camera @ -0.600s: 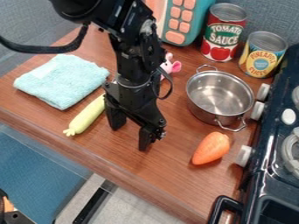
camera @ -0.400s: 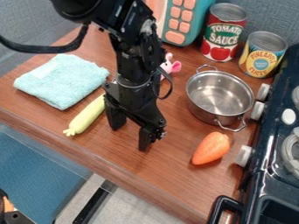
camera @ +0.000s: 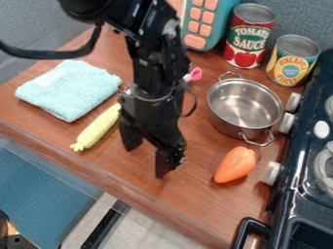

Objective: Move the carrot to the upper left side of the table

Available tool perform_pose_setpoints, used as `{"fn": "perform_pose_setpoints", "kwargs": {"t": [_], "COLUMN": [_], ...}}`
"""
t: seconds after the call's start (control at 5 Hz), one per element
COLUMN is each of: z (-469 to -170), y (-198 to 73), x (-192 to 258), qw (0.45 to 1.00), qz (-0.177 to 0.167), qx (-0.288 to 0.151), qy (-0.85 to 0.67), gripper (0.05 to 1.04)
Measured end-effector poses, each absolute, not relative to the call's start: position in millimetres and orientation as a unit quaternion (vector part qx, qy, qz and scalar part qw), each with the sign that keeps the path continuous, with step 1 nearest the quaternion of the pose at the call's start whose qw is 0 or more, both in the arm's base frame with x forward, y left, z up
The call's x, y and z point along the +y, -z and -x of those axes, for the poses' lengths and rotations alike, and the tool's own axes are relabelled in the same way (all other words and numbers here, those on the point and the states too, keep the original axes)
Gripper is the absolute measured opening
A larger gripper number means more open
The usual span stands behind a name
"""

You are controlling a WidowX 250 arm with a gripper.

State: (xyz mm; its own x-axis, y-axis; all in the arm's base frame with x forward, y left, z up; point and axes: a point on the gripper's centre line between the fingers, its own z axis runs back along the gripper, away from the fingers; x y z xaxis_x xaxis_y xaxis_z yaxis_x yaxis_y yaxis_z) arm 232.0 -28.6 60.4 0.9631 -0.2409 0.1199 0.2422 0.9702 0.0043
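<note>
"Where is the carrot (camera: 235,165)?"

"On the tabletop (camera: 195,204), to the right of my gripper (camera: 146,162) in the view and apart from it. It lies on its side, thick end toward the upper right, narrow end toward the lower left. The metal pot (camera: 246,104) stands just above it in the view, one handle near that thick end."

"And how is your gripper?"

"I have it wide, hanging down over the middle of the wood, with brown surface showing between my two fingers."

"What do you have off to the left?"

"A folded pale blue cloth (camera: 68,90), and between it and my gripper a long yellow-green toy vegetable (camera: 96,129). It lies at a slant, its knobbly end toward the front edge, its upper end beside me."

"What about the back?"

"A teal toy with orange buttons (camera: 205,19), then a red can (camera: 249,36) and a yellow can (camera: 292,61), both upright behind the pot. Something pink (camera: 195,74) peeks out from behind my arm (camera: 153,53); I can't tell its full shape."

"And along the right?"

"The dark toy stove (camera: 296,177), its pale knobs facing the pot and the carrot."
</note>
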Motion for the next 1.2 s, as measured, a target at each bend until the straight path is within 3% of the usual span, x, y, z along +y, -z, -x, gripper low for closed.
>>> {"fn": "perform_pose_setpoints", "kwargs": {"t": [0.4, 0.6, 0.8, 1.2], "z": [-245, -258, -261, -269], "y": [-100, -104, -94, -69], "x": [-61, -92, -114, -115], "qw": [0.980, 0.969, 0.966, 0.972], "qz": [0.043, 0.063, 0.068, 0.040], "qx": [-0.110, -0.123, -0.115, -0.092], "qy": [0.163, 0.207, 0.222, 0.212], "gripper": [0.999, 0.999, 0.999, 0.998]}}
